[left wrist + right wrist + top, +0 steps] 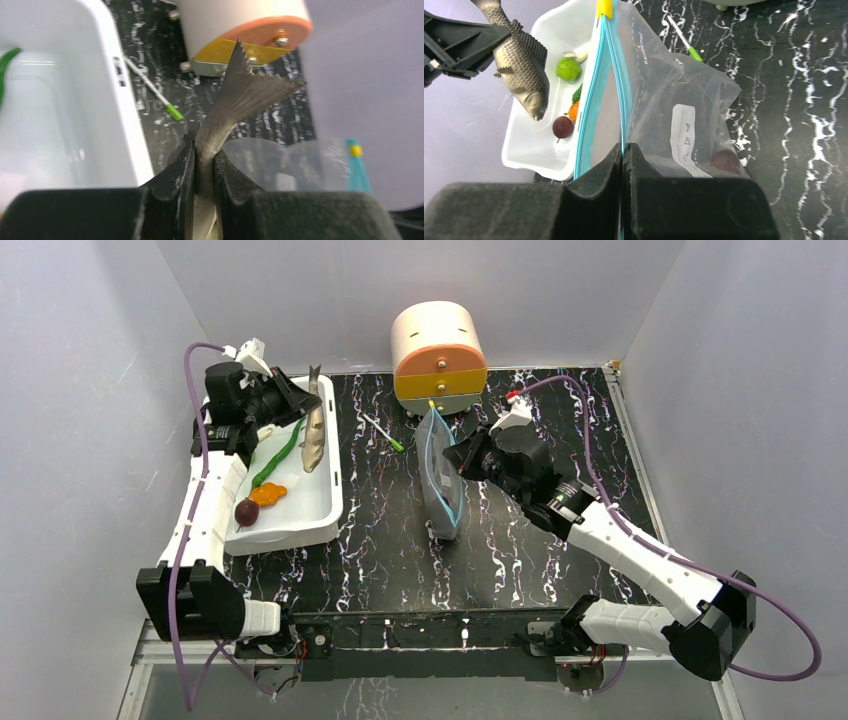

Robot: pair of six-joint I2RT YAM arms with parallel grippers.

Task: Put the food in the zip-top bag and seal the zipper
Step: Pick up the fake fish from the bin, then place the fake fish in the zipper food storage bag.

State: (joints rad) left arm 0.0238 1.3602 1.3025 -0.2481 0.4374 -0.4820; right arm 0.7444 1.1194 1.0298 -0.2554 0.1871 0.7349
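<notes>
**Item: food, one piece in hand.** The grey-brown fish hangs head-down over the right rim of the white tub. The left gripper has its jaws narrow and clamped on the stem just below the tail fin. The fish's long axis runs steeply from the tail, up and far, to the head, down and near.

**Item: zip-top bag.** It stands on the table centre, to the right of the fish and well apart from it. The right gripper has its jaws pressed shut on one lip about midway along the mouth.

**Item: zipper.** Its two teal strips run near to far, roughly parallel to the fish, and end at the yellow tab. They are parted only narrowly (a slim slot for a broad fish).

**Governing relation.** The slot lies rightward of the left jaws. The left arm is the carrier, so the fish likely needs to go in head first and in line with the strips.

**In the tub:**
- green pepper
- orange lump
- dark ball
- lime-green fruit
</notes>
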